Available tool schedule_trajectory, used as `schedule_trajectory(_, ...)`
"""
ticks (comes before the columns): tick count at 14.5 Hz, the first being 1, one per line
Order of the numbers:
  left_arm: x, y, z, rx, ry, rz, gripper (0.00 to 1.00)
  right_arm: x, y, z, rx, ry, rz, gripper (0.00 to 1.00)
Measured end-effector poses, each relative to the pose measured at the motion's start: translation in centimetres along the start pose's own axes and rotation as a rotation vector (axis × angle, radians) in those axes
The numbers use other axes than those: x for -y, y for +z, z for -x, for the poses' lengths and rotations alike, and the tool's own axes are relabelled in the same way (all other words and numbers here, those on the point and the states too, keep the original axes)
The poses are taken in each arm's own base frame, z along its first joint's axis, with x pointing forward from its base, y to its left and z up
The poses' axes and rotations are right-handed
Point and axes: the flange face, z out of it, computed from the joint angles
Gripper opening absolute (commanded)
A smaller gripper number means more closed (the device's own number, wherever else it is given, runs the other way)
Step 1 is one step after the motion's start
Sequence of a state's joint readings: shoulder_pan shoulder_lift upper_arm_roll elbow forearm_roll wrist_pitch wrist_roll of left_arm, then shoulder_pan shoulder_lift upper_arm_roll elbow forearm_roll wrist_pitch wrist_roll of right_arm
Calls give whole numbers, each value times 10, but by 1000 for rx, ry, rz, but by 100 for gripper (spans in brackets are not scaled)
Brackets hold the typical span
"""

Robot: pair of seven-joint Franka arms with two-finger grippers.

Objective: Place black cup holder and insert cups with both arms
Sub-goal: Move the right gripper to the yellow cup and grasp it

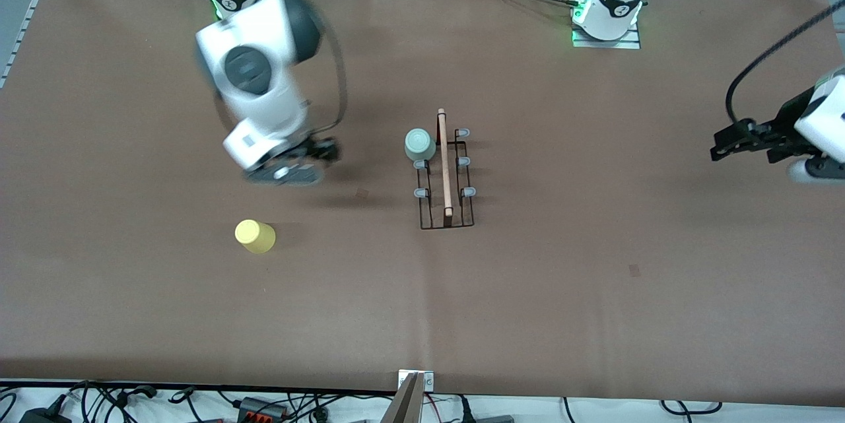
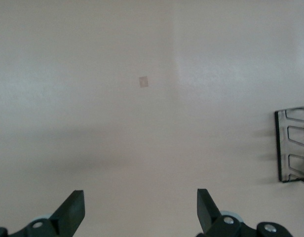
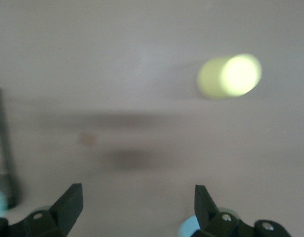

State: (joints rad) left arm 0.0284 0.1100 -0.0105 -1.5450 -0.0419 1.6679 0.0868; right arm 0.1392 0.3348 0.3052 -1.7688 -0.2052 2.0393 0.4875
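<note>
My right tool [image 1: 310, 158] hangs over the bare bench [image 1: 594, 291] with its fingers [image 3: 68, 205] spread and nothing between them; the yellow cup [image 1: 255, 236] stands on the bench, nearer the front camera than that tool. At mid-bench I see the pale green cup [image 1: 420, 144] seated upside down on a peg of the black cup holder [image 1: 447, 175]. My left tool [image 1: 739, 144] waits at its own end, fingers [image 2: 73, 212] apart and empty.

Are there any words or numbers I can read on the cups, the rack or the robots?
None can be read.
Left arm's base ring: a small mark, too small to read.
Right arm's base ring: the same, too small.
Green cup, yellow cup, rack: no writing shows.
</note>
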Motion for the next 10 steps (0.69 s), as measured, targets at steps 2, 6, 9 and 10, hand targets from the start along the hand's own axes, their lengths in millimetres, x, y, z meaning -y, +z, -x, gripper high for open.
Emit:
schedule_trajectory(2, -1, 0, 19, -12, 23, -2, 100, -41, 32, -18, -28, -28, -4, 100)
schedule_trajectory(6, -6, -1, 34, -12, 41, -3, 100, -84, 104, -34, -86, -68, -57, 100)
schedule_trajectory(9, -6, 0, 34, -9, 43, -2, 100, -102, 128, -42, -109, -105, -63, 100)
schedule_trajectory(10, -6, 0, 34, -8, 44, -3, 100, -110, 131, -43, -112, -113, -58, 100)
